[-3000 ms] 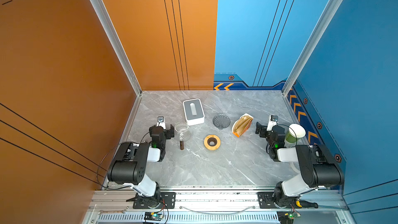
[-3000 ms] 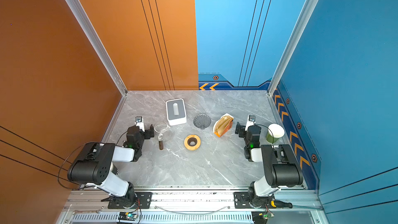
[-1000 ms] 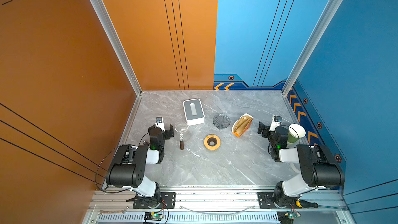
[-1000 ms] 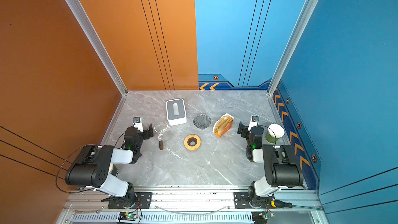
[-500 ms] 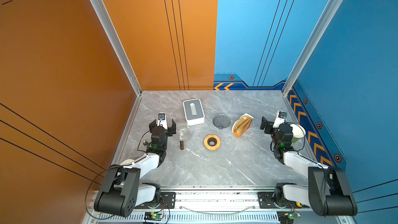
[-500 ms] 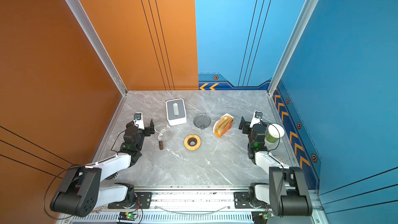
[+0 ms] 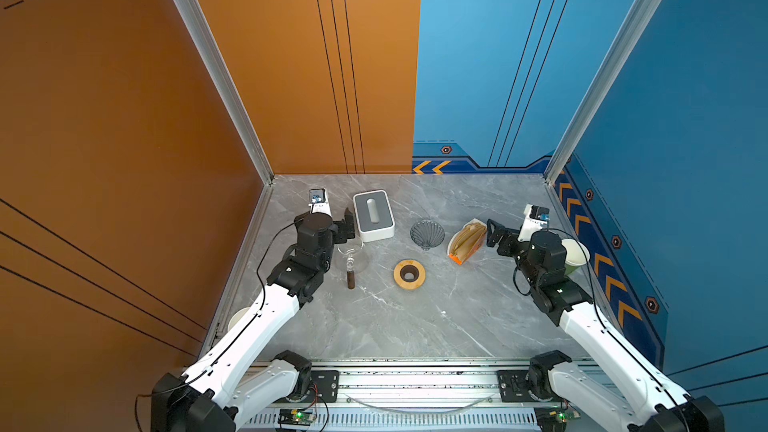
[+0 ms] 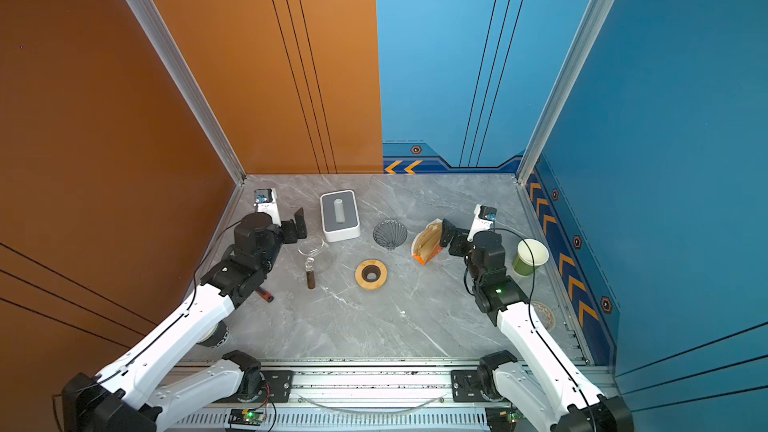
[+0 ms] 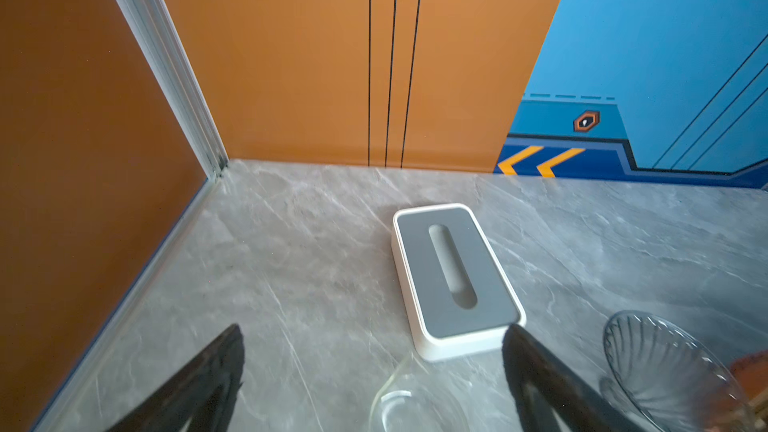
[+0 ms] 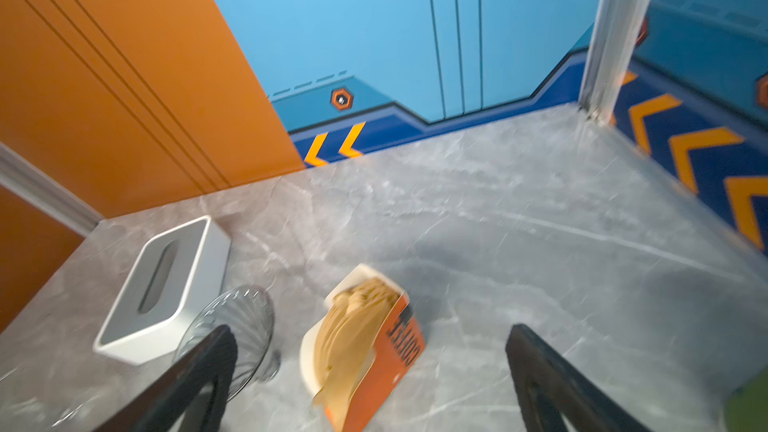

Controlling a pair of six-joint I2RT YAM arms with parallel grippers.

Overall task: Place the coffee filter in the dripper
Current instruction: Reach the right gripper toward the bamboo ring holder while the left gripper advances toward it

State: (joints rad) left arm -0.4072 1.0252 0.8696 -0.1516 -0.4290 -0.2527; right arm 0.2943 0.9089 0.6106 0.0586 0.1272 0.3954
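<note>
The dripper (image 7: 427, 233) (image 8: 389, 233), a dark see-through ribbed cone, stands upright mid-table; it also shows in the wrist views (image 9: 673, 367) (image 10: 232, 326). Just right of it, tan coffee filters (image 7: 464, 238) (image 8: 427, 239) (image 10: 353, 334) sit stacked in an orange-and-white box; no single one stands apart. My right gripper (image 7: 494, 234) (image 8: 446, 234) (image 10: 370, 328) hovers open just right of the box, holding nothing. Over at the left, my left gripper (image 7: 348, 224) (image 8: 297, 222) (image 9: 372, 328) hangs open above the glass server (image 7: 353, 253), beside the white box, and is empty.
A white box with a grey slotted top (image 7: 372, 214) sits at the back left. A wooden ring (image 7: 409, 274) lies in front of the dripper. A green cup (image 7: 575, 257) stands by the right wall. A tape roll (image 8: 542, 313) and a red-handled tool (image 8: 264, 295) lie lower down.
Both arms have unfolded and stretched forward and up. The left gripper now hangs over the server, the right one sits nearer the filter box. Both jaws stayed open.
</note>
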